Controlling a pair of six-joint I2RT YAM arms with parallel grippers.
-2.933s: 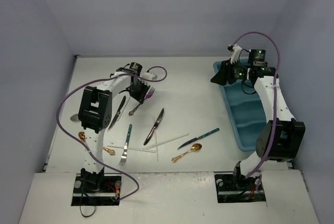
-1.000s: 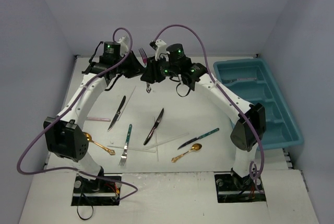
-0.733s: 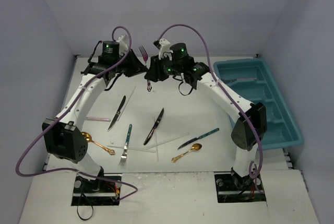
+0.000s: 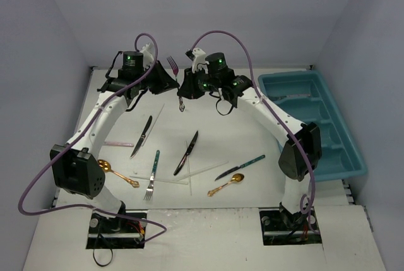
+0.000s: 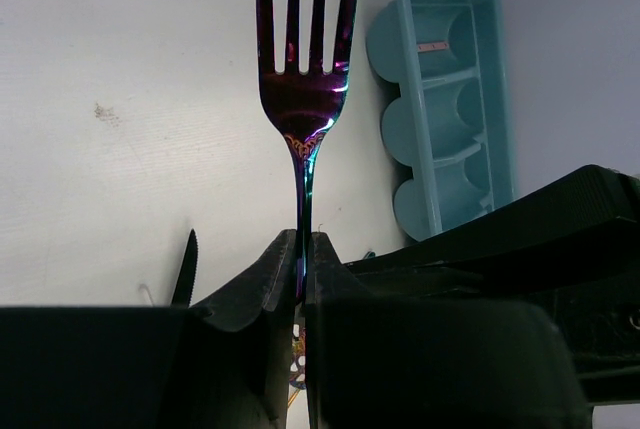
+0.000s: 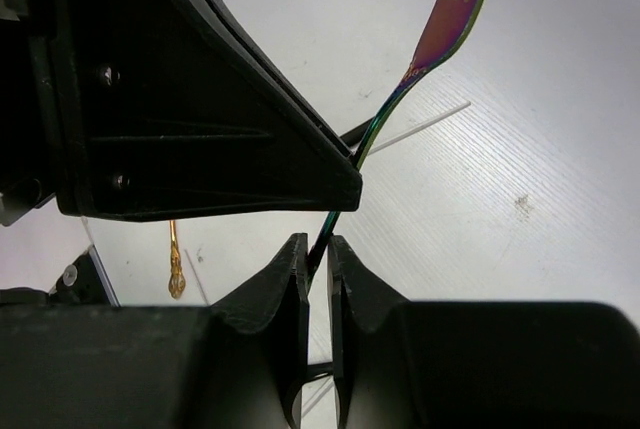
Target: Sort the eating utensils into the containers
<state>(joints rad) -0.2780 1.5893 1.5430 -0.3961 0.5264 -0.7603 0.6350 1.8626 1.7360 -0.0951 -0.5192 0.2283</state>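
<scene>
- Now, the tray [image 4: 334, 138] sits well to the right of the handover, so the right arm has a long carry.
- The left pincer [image 5: 300, 249] is clenched on the fork [image 5: 302, 99], which is upright above the worktop [image 4: 240, 144].
- The right pincer [image 6: 318, 249] seems clamped on its handle; make sure before the left lets go.

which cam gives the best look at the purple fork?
Left wrist: the fork faces the lens, tines and neck sharp. Right wrist shows it at an angle, with the handle partly hidden. Top view shows only tiny tines, far off.
</scene>
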